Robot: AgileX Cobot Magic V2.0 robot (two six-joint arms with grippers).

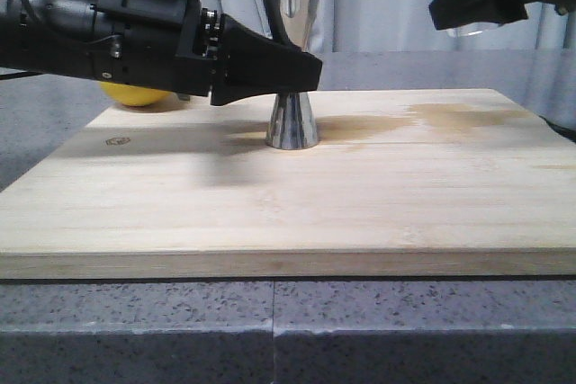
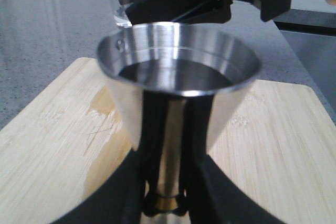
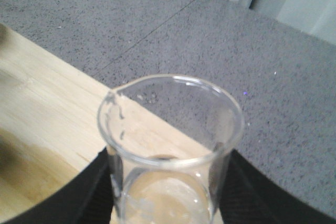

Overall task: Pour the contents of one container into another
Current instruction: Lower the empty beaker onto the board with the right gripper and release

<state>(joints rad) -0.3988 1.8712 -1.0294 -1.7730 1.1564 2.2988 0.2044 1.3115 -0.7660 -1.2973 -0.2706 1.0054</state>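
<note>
The steel jigger stands upright on the wooden board, a little behind its middle. My left gripper reaches in from the left and is shut on its narrow waist, where the gold band shows between the fingers. The jigger's upper cup has a dark surface inside. My right gripper hangs high at the right, shut on the clear glass beaker. The beaker's lip and inner wall carry drops, and it is mostly hidden in the front view.
A yellow round object lies behind the left arm at the board's back left. A darker wet stain marks the board's back right. Grey speckled counter surrounds the board, with curtains behind.
</note>
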